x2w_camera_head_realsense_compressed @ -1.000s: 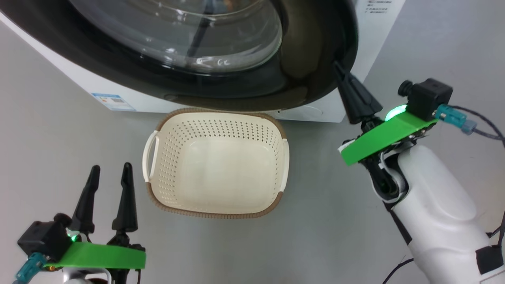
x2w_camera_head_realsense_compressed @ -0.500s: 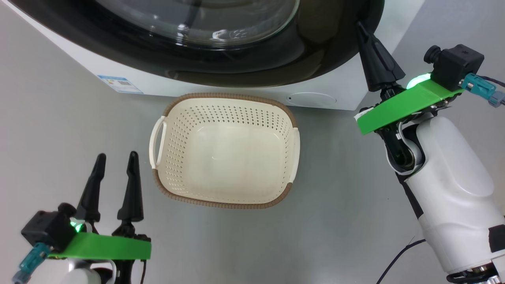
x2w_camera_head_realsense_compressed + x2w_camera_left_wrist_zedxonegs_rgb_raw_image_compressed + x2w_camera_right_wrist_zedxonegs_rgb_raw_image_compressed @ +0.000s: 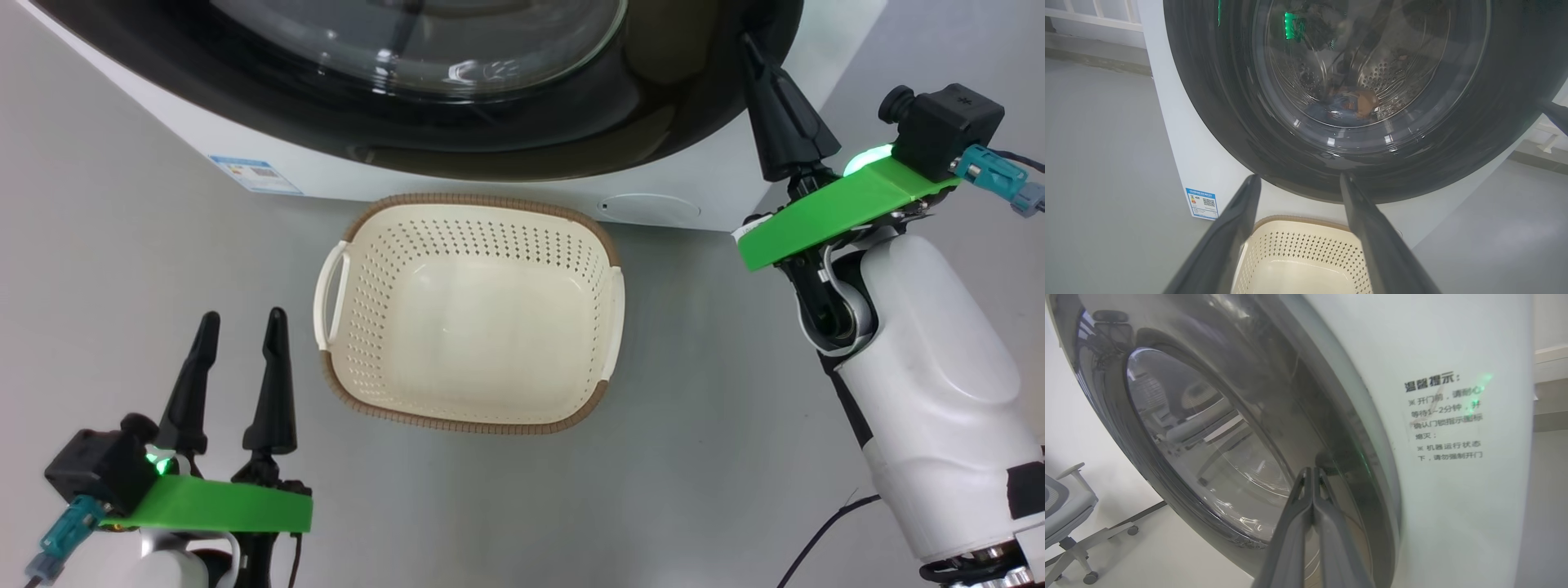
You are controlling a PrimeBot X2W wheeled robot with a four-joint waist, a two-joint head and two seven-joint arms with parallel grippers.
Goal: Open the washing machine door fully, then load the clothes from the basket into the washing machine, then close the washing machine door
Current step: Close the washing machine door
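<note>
Basket (image 3: 367,327) and left gripper (image 3: 244,314), nearest: how are they found?

The left gripper is held low at the left, its fingers spread apart with nothing between them. The basket is set on the grey floor (image 3: 122,245) just before the washing machine (image 3: 718,188), apart from that gripper; its bare cream bottom is seen.

And the right gripper (image 3: 749,41)?

Its fingers are pressed together on nothing, raised to the right edge of the washing machine door (image 3: 653,82), at the black rim. Whether the rim is touched cannot be told.

How is the door placed?

It is laid close against the white front; whether it is latched cannot be told.

Where are the clothes (image 3: 1345,107)?

Blue and orange fabric is seen through the glass, low in the steel drum (image 3: 1392,73).
</note>
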